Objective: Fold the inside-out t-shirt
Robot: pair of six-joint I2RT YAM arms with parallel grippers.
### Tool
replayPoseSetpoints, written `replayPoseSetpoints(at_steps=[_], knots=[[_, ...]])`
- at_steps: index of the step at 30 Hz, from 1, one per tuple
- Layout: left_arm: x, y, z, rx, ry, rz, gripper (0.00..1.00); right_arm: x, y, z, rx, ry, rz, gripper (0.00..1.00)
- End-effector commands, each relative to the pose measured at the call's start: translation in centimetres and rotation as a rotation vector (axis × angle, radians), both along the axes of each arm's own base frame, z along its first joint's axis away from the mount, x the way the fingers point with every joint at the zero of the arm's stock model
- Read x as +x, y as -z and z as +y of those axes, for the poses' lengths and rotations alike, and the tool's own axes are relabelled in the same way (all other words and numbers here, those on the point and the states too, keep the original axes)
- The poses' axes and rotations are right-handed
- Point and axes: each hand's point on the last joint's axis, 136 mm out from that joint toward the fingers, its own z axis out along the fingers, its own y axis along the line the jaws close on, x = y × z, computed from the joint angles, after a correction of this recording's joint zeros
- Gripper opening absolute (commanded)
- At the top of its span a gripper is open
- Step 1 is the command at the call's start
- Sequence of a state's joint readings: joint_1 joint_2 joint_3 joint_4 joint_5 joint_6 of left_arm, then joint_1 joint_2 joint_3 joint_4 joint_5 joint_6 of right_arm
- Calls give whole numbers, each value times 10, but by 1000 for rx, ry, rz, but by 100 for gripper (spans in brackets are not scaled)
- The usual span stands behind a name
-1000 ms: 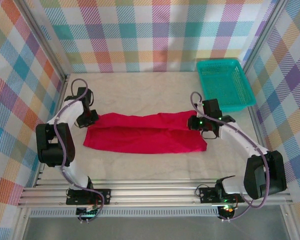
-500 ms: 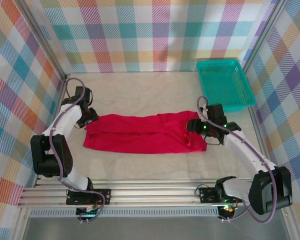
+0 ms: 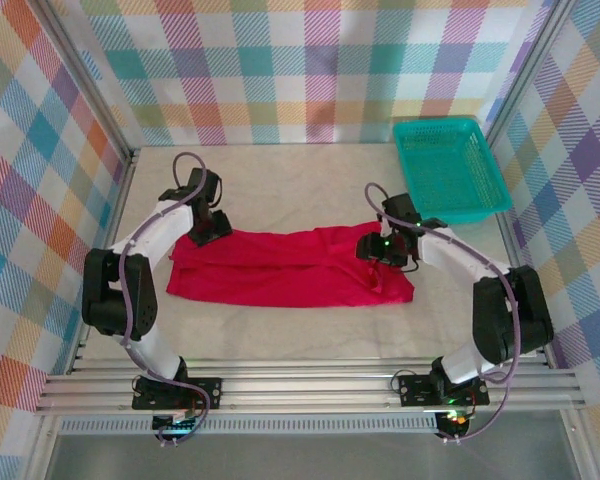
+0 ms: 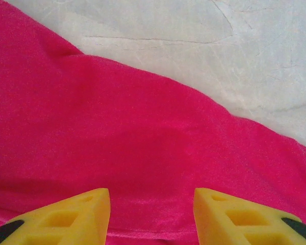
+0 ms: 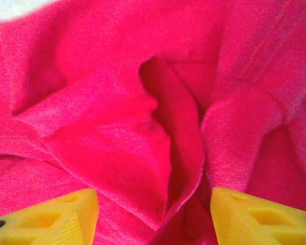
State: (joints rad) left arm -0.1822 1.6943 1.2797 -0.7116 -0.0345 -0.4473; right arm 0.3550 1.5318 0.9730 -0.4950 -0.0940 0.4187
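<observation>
No writing, label or number can be read (anywhere in view).

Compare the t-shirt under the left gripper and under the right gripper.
Under the left gripper the t-shirt lies smooth; under the right gripper it is bunched into deep folds. The left gripper hangs over its far left corner, the right over its right end. Both are open.

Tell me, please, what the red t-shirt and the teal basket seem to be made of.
The t-shirt looks like soft matte cloth, probably knit: it drapes in limp folds. The basket looks like rigid moulded plastic: uniform teal, with latticed walls.
</observation>
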Motion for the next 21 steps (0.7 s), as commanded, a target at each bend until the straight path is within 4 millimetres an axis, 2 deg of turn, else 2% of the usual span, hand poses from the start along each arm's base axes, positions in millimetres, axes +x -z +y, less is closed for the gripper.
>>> replayPoseSetpoints(at_steps=[1, 5, 9, 14, 17, 21], knots=[[2, 1, -5, -15, -1, -8, 46, 17, -10, 11, -49, -80, -75, 60], [2, 4, -7, -14, 6, 2, 46, 31, -7, 17, -72, -85, -44, 58], [1, 10, -8, -11, 11, 14, 44, 34, 9, 19, -131, -105, -3, 58], [0, 15, -9, -9, 18, 28, 43, 43, 20, 24, -143, -137, -7, 60], [1, 17, -9, -7, 19, 33, 43, 33, 24, 38, -86, -169, 32, 59], [2, 19, -9, -6, 19, 32, 42, 15, 29, 49, -108, -212, 35, 55]])
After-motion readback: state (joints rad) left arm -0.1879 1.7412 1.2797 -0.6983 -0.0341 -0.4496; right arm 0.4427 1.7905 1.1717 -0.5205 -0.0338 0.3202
